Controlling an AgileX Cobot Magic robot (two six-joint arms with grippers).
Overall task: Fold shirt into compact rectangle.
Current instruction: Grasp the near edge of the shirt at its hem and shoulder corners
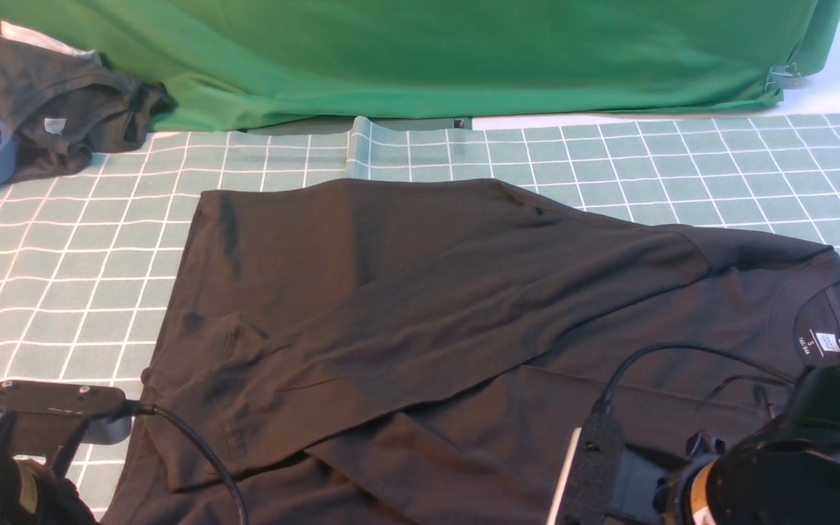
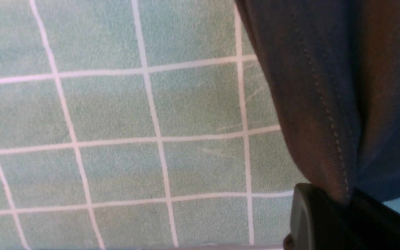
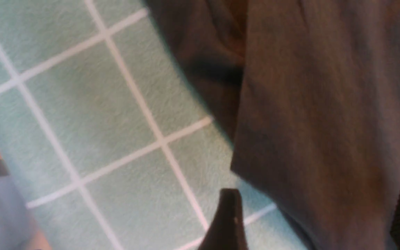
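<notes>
At five o'clock the right gripper (image 3: 319, 205) is standing with jaws wide apart over the shirt (image 1: 427, 306), the left gripper (image 2: 349, 205) at seven o'clock is pinching its hem (image 2: 325, 121), and the garment is lying spread mid-way across the gridded mat (image 1: 63, 277), collar (image 1: 825, 321) toward three o'clock.

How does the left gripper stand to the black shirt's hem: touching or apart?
Touching. In the left wrist view the left gripper is shut on the black shirt; the stitched hem bunches into the closed jaws.
</notes>
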